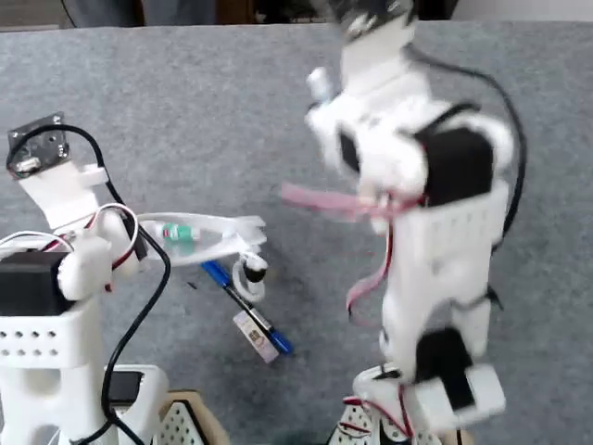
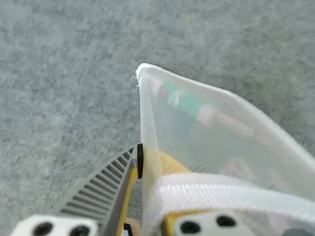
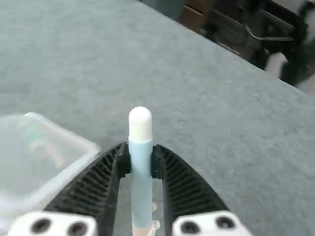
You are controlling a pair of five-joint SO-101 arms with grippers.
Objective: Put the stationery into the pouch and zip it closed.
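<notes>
Blue pen (image 1: 239, 301) lies beside pouch (image 1: 218, 232) (passage over far table (image 1: 185, 120)).

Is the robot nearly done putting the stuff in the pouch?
About partway. Done: a green-and-white item lies inside the pouch, which the left gripper holds. In hand: the right gripper is shut on a white-capped pen. Left: that pen and the blue pen lying on the table must go in, then the zip.
</notes>
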